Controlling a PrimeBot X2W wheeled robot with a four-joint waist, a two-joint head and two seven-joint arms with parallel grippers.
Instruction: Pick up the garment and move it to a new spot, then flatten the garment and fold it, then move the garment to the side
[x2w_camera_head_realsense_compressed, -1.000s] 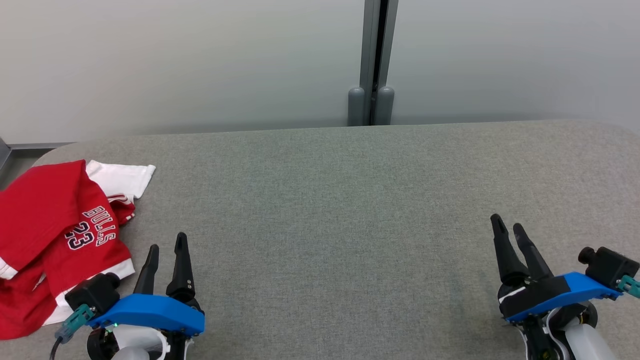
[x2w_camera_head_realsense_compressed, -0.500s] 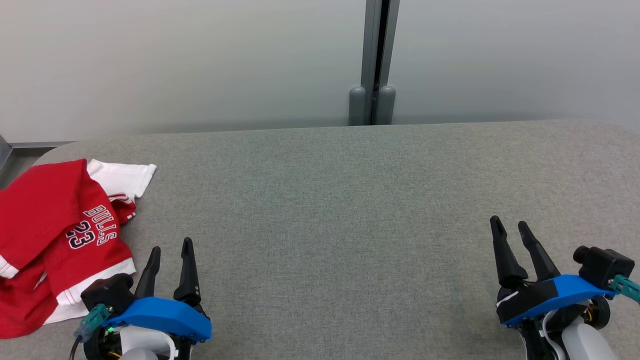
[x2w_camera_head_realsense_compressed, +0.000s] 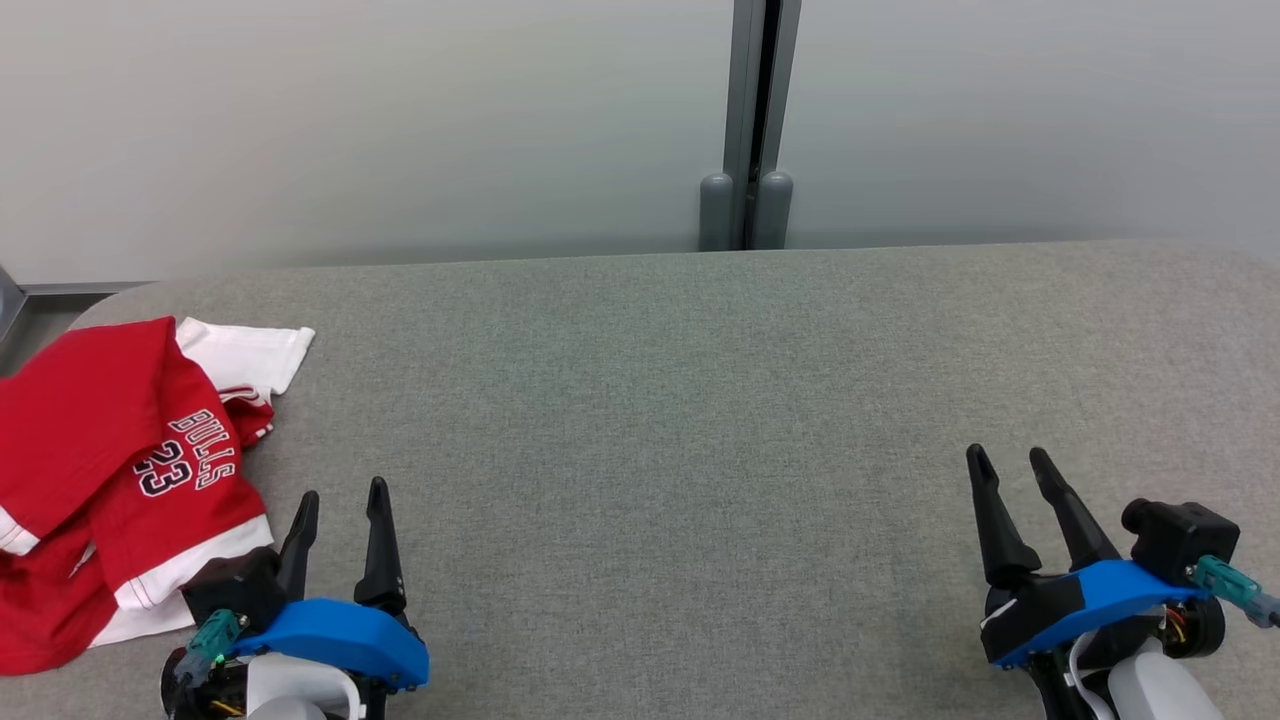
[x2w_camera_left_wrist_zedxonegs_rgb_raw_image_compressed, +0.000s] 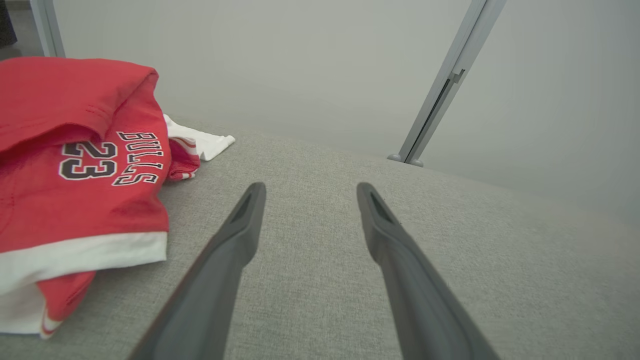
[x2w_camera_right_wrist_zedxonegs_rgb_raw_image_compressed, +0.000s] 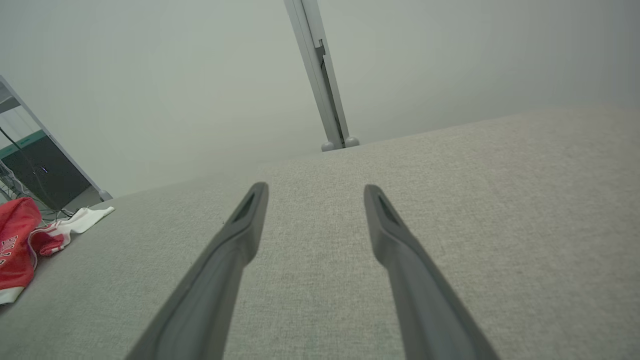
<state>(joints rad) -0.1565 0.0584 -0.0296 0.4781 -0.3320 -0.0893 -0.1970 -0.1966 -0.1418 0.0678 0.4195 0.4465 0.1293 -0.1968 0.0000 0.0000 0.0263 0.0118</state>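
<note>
1. The jersey (x2w_camera_head_realsense_compressed: 120, 470) is bunched up at the left edge of the frame, right by the table's (x2w_camera_head_realsense_compressed: 660, 400) corner. A sloppy pinch could grab just one layer, or drag it off.
2. Left gripper (x2w_camera_head_realsense_compressed: 343, 492), lower left: jaws apart, empty, just beside the jersey.
3. Grey post (x2w_camera_head_realsense_compressed: 750, 130), top centre: not in the way.
4. Right gripper (x2w_camera_head_realsense_compressed: 1008, 455), lower right: jaws apart too, empty, well away from the jersey.

You have the crumpled red-and-white jersey garment (x2w_camera_head_realsense_compressed: 110, 470) lying on the grey fabric-covered table (x2w_camera_head_realsense_compressed: 650, 400), at its left end. Your left gripper (x2w_camera_head_realsense_compressed: 344, 490) sits near the table's front edge, just right of the garment, its fingers clear of the cloth and pointing away over bare table. Your right gripper (x2w_camera_head_realsense_compressed: 1007, 454) is at the front right, well apart from the garment. Behind the table's far edge stands the pale wall (x2w_camera_head_realsense_compressed: 400, 120), with a grey metal post (x2w_camera_head_realsense_compressed: 750, 120) rising behind the table's middle.
</note>
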